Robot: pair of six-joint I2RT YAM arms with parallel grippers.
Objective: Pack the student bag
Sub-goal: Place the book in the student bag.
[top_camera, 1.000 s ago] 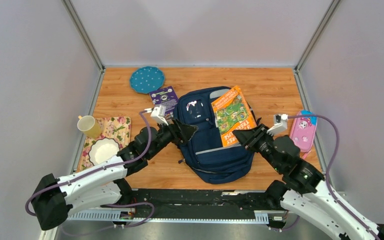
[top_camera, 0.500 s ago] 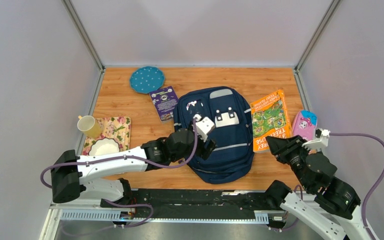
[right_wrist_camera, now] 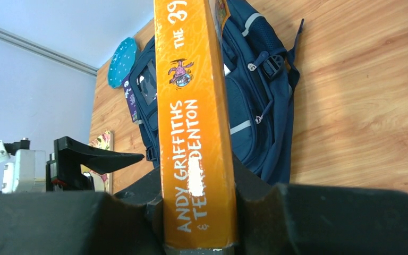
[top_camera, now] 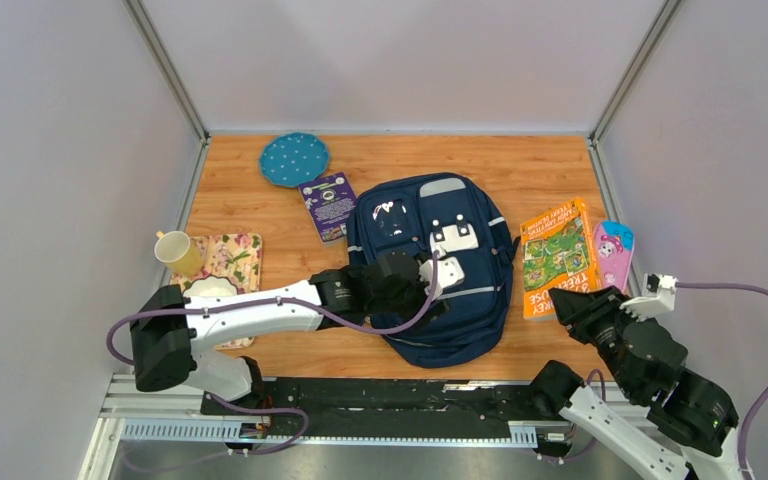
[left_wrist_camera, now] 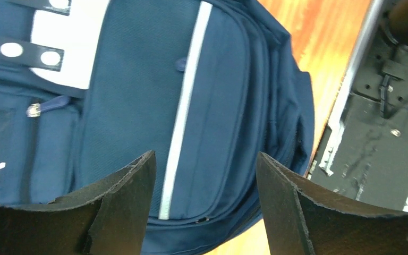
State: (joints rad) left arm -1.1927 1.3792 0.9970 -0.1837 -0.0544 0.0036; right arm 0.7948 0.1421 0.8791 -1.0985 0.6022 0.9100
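The navy student bag (top_camera: 470, 300) lies flat mid-table, front pockets up, with a light-grey stripe (left_wrist_camera: 187, 101). My left gripper (top_camera: 428, 300) hovers over its lower front pocket. In the left wrist view the gripper (left_wrist_camera: 204, 159) is open and empty, its jaws wide apart above the bag (left_wrist_camera: 234, 95). My right gripper (top_camera: 567, 300) is shut on the near end of an orange book (top_camera: 555, 250), held to the right of the bag. In the right wrist view the gripper (right_wrist_camera: 197, 212) clamps the book's spine (right_wrist_camera: 191, 106), with the bag (right_wrist_camera: 255, 111) beyond.
A pink pencil case (top_camera: 612, 250) lies right of the book by the right wall. A purple book (top_camera: 328, 205) and a teal plate (top_camera: 294, 158) lie at the back left. A yellow mug (top_camera: 177, 252) stands on a floral tray (top_camera: 230, 255) at the left.
My right gripper has carried the orange book off the bag, to the right and nearer. My left gripper has moved right across the bag's lower front.
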